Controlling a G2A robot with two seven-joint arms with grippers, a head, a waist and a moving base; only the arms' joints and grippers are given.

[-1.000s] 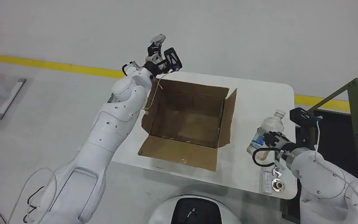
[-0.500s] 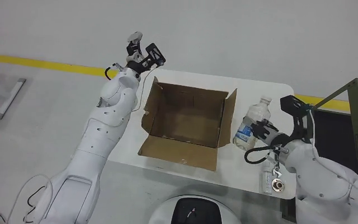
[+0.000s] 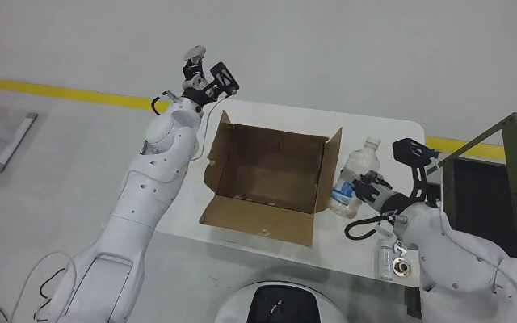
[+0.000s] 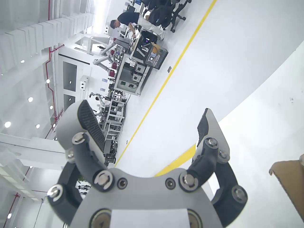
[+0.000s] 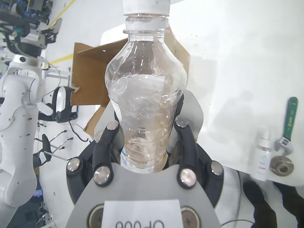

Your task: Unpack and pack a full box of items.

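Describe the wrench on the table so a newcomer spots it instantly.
Find the white table with the open cardboard box. At the table's near right corner, robot's side, lie three items. The wrench is the long one with a green handle, beside a small white bottle and a metal ring.

Left arm [image 3: 157,174]: extended forward and away from the robot, wrist at the far end. Left gripper [image 3: 206,71] [image 4: 144,110]: fingers [image 4: 89,119] spread wide apart, ribbed pads facing each other, nothing between them. Right arm [image 3: 452,250]: bent at the elbow, forearm directed inward across the robot's front. Right gripper [image 3: 367,192] [image 5: 146,129]: fingers [image 5: 184,131] closed on the lower body of a bottle [image 5: 144,84], cap end pointing away from the wrist.
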